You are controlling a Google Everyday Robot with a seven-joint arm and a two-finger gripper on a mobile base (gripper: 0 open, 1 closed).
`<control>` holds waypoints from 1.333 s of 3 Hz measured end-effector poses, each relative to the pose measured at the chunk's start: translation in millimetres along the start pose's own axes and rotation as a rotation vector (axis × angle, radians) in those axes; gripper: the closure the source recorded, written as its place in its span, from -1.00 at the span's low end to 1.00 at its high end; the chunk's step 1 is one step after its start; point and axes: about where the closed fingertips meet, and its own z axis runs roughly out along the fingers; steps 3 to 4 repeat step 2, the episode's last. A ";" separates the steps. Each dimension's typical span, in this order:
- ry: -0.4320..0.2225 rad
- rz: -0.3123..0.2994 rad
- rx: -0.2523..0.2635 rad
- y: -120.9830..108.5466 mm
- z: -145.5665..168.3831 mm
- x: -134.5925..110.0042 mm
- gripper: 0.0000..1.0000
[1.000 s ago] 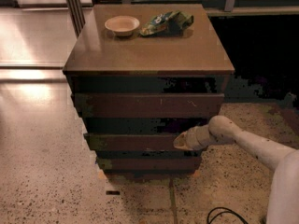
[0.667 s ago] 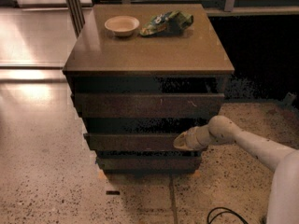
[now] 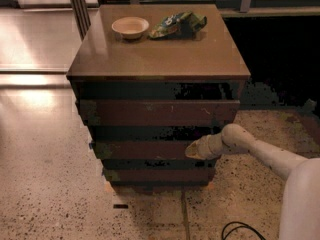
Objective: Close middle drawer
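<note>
The middle drawer point(image 3: 145, 149) is the second dark-brown front of the cabinet point(image 3: 160, 59), between the taller top front point(image 3: 160, 112) and the narrow lowest front point(image 3: 155, 175). Its front stands slightly out from the cabinet body, and no inner floor shows. My gripper point(image 3: 192, 152) comes in from the right on a pale arm point(image 3: 260, 151) and rests against the right part of the middle drawer's front.
A small pale bowl point(image 3: 130, 27) and a green snack bag point(image 3: 177, 24) lie on the cabinet top at the back. A speckled floor point(image 3: 55, 199) surrounds the cabinet. A black cable point(image 3: 240, 230) lies on the floor at the lower right.
The gripper stays against the middle drawer's front. The drawer front seems to sit a little further in than before.
</note>
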 end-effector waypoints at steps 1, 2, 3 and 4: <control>0.012 -0.020 0.027 -15.0 1.4 4.4 1.00; 0.012 -0.020 0.027 -15.0 1.4 4.4 1.00; 0.012 -0.020 0.027 -15.0 1.4 4.4 1.00; 0.012 -0.020 0.027 -15.0 1.4 4.4 1.00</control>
